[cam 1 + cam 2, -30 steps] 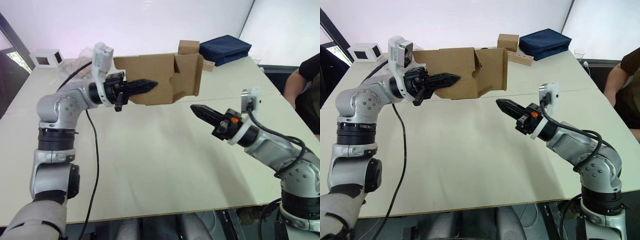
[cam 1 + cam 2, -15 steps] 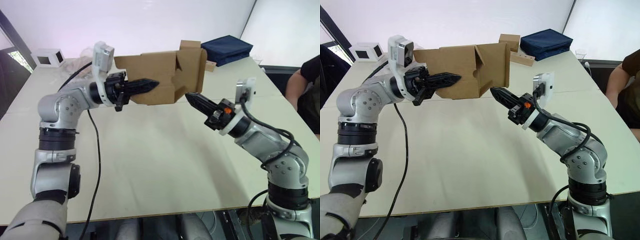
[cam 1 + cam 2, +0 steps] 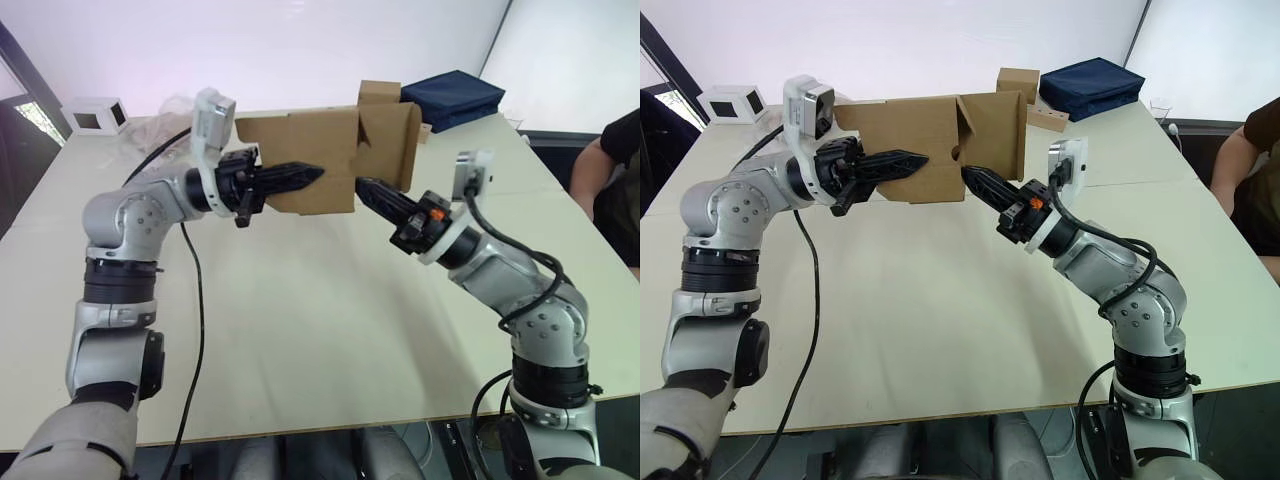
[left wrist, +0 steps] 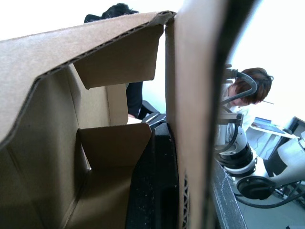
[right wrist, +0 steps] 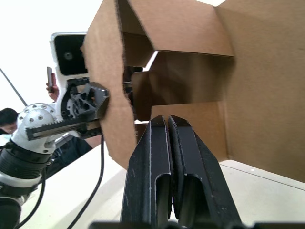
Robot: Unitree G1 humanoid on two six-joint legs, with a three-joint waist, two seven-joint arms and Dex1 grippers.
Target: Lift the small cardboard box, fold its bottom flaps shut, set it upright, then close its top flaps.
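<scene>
The small cardboard box point(image 3: 310, 150) hangs on its side above the table, plain brown, both ends open. My left gripper point(image 3: 310, 173) is shut on its near side wall; the left wrist view shows that wall point(image 4: 190, 119) clamped between my fingers point(image 4: 155, 191). Flaps point(image 3: 400, 140) stand open at the box's right end; I cannot tell whether they are top or bottom flaps. My right gripper point(image 3: 362, 186) is shut and holds nothing. Its tip sits just under that open end, and in the right wrist view it point(image 5: 169, 121) points into the box's hollow.
A cube-like brown box point(image 3: 378, 93) and a navy bag point(image 3: 450, 97) sit at the table's far right. A white box with a dark window point(image 3: 95, 115) stands far left beside clear plastic point(image 3: 165, 112). A person point(image 3: 612, 160) sits at the right edge.
My right gripper has moved up and left, from well clear of the box to just under its open right end. My left gripper still holds the box, shifted slightly right.
</scene>
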